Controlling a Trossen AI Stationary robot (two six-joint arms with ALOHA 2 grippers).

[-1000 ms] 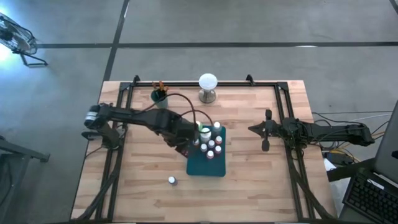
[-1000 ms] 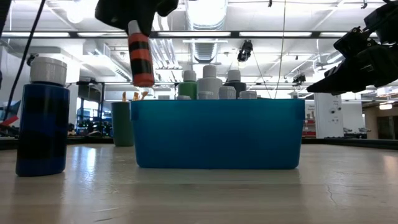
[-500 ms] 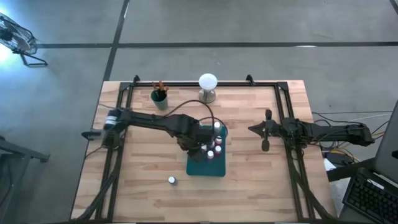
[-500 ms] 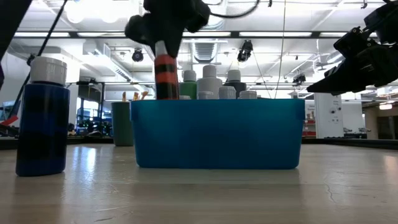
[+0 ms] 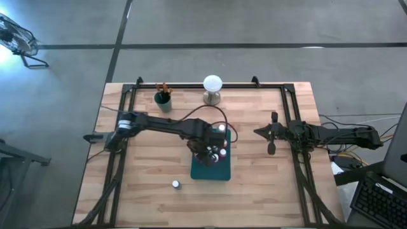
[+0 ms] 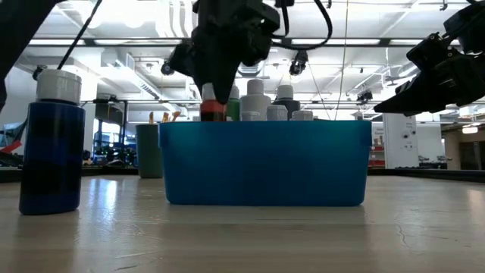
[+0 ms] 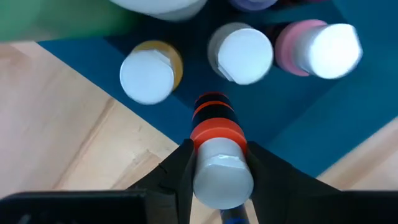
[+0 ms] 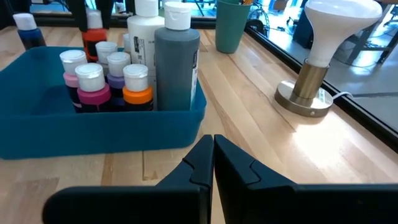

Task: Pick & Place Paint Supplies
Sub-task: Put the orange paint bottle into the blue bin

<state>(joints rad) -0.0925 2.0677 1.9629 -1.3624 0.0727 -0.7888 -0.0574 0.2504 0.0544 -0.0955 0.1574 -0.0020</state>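
Observation:
My left gripper [image 7: 222, 163] stands over the teal tray's [image 5: 219, 173] left part and is shut on a small orange-and-black bottle [image 7: 214, 124] with a white cap. In the low view this bottle [image 6: 213, 111] dips behind the tray's wall [image 6: 265, 163]. Several white-capped bottles [image 8: 112, 78] stand in the tray, among them a tall grey one [image 8: 176, 65] and a white one. A blue bottle [image 5: 175, 184] stands alone on the table near the near edge. Brushes stick out of a green cup [image 5: 163, 99]. My right gripper [image 8: 213, 152] is shut and waits at the table's right. My left gripper pinches the orange-and-black bottle by its white cap [image 7: 219, 182], one finger [image 7: 180, 165] on each side of it. The fingers come from above, pointing down. The bottle hangs upright below them, its lower part inside the tray; whether its base touches the tray floor I cannot tell.
A white ball lamp on a metal base [image 5: 212, 89] stands at the far edge, right of the green cup. A black frame rail [image 5: 289, 114] runs along the table's sides. Bare wood lies between the tray and my right gripper [image 5: 258, 132].
My left gripper has carried the orange-and-black bottle toward the table's right, from beside the tray to over it, and gone down. The bottle hung clear above the rim a second ago; now its lower part is behind the tray wall. The fingers have stayed shut on the cap.

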